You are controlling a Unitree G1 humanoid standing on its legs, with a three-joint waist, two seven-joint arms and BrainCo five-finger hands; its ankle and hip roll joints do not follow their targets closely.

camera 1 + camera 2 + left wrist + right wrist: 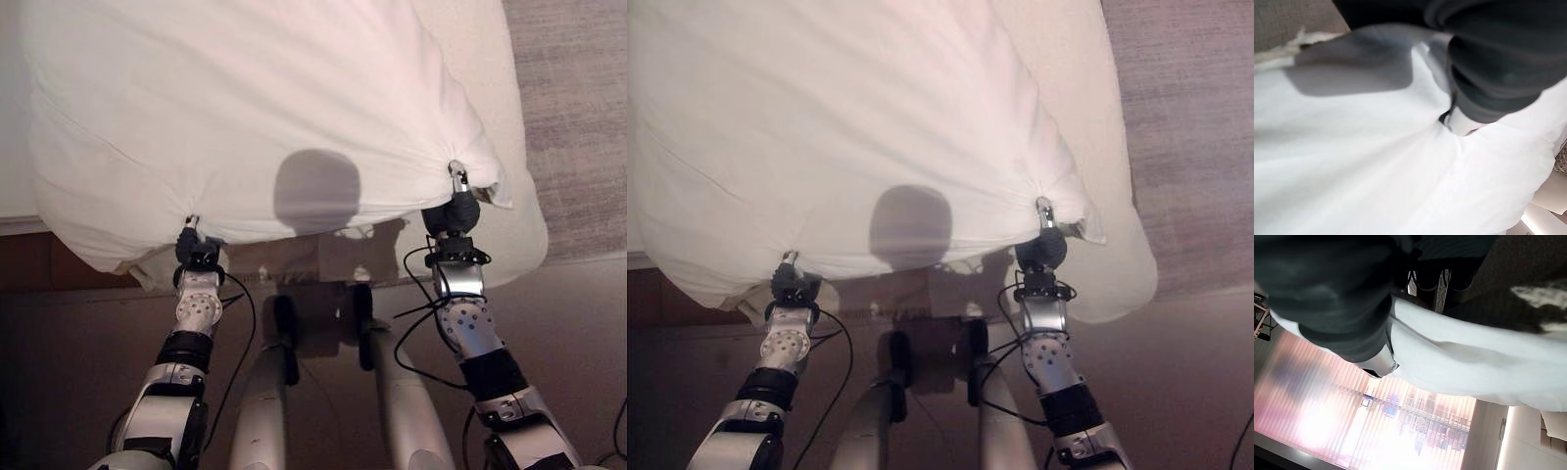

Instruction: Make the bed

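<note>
- White cloth bunched in the left hand (196,253), pinched at one lower corner of the duvet (245,117); fingers mostly buried in the fabric, but gathers running into the grip suggest a closed hold.
- Same story for the right hand (455,208): closed on the opposite corner, with creases fanning out from the pinch and a small flap of cloth poking past it.
- Seen close in the left wrist view, dark cover (1498,58) pressed against the white fabric (1376,171), which folds tightly in under it.
- In the right wrist view, cloth (1474,362) drawn taut away from the hand, a sign of tension in the hold.
- Held wide apart, one corner each, probably to keep the edge stretched so the cover spreads flat rather than heaping.
- Duvet billowed and lifted between the hands, hanging over the near end of the bed (509,245); pale mattress edge showing beyond the right corner.
- Grey carpet (578,117) beside the bed on the right.
- Likely step: pulling or shaking the cover into place; still puffed and uneven, so smoothing not yet done.
</note>
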